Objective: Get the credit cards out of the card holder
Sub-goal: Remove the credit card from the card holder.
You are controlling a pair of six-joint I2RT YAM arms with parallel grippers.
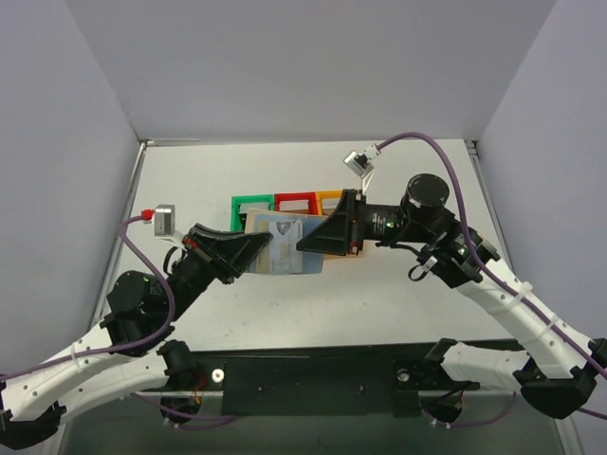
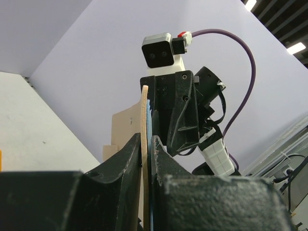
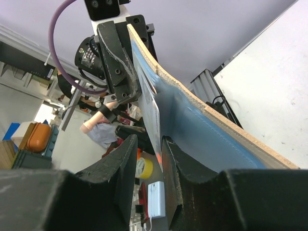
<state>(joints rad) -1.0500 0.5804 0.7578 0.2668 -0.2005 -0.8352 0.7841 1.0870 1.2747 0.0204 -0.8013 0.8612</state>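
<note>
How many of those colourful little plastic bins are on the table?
3. In a row: green bin left, red bin middle, orange bin right, all partly behind the held card holder, which may hide more.

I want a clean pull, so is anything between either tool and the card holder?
Nothing visible does. The left tool pinches the card holder by its tan edge, and the right tool is closing on a thin card against its blue inner panel.
</note>
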